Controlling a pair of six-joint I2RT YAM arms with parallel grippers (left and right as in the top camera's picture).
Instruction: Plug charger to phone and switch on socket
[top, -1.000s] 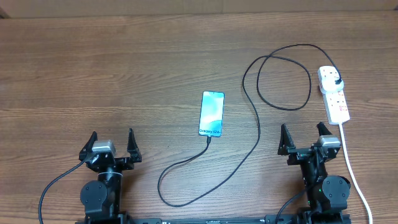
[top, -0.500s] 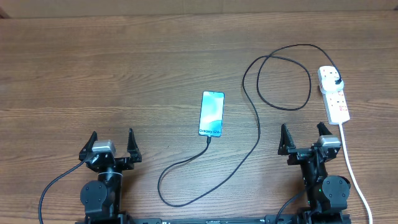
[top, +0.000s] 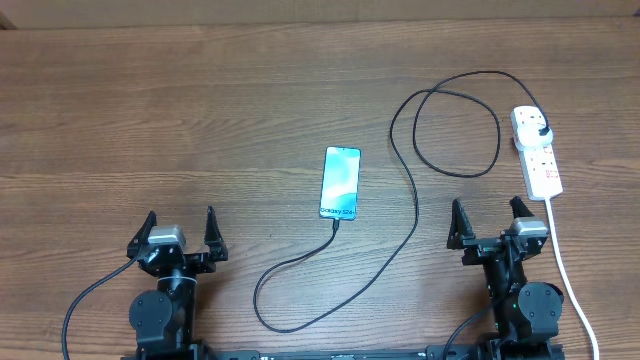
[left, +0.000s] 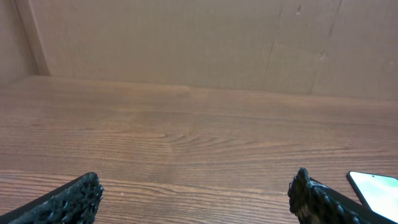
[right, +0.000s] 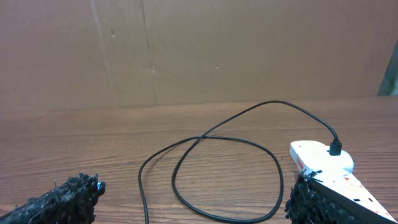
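Observation:
The phone (top: 340, 182) lies face up mid-table, its light-blue screen lit; a corner of it shows in the left wrist view (left: 376, 190). The black charger cable (top: 410, 215) runs from the phone's near end, where its tip meets the frame, loops toward me, then coils (right: 217, 140) up to its black plug (top: 541, 130) seated in the white socket strip (top: 540, 160). The left gripper (top: 180, 230) stands open near the front edge, left of the phone, and holds nothing (left: 196, 186). Just near of the socket (right: 320, 158), the right gripper (top: 487, 210) is open and empty too (right: 193, 186).
The strip's thick white cord (top: 568, 275) runs toward the front edge past the right arm. A brown cardboard wall (left: 199, 43) stands behind the wooden table (top: 200, 120).

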